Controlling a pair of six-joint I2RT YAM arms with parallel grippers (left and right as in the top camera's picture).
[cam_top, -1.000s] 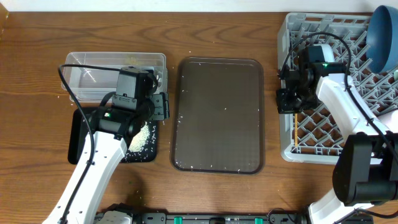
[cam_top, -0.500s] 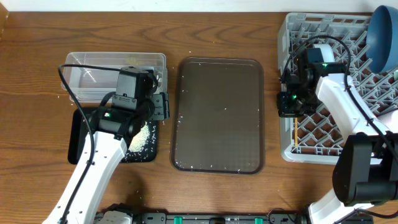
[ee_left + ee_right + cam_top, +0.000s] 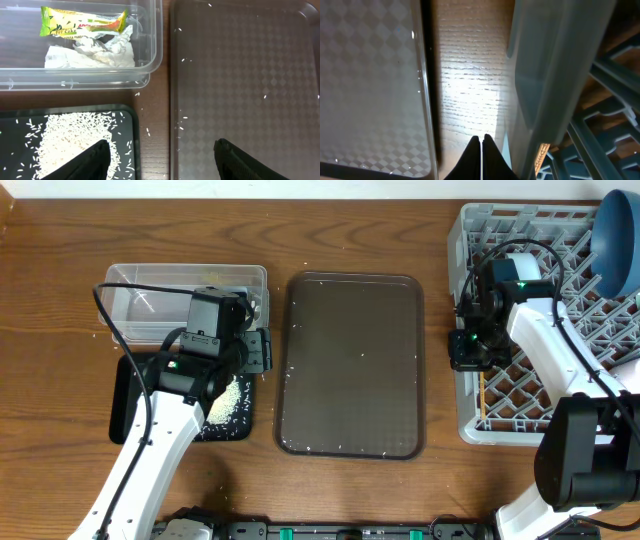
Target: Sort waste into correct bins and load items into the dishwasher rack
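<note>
The right gripper (image 3: 481,142), fingers pressed together and empty, sits at the rack (image 3: 500,215) left wall, chopsticks (image 3: 481,395) near it inside. The left gripper (image 3: 162,162) is spread wide over the black tray (image 3: 15,125) holding rice (image 3: 70,142); wrapper (image 3: 82,22) and paper (image 3: 90,52) lie in the clear tub (image 3: 152,40)

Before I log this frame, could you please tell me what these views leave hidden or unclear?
Overhead: the left arm covers much of the black tray and part of the clear tub.
Overhead: the right edge cuts off the dark blue bowl.
Right wrist: the dishwasher rack wall is a close blur; the right fingers meet, nothing visible between.
Left wrist: the bottom edge cuts off the bases of the left fingers.
</note>
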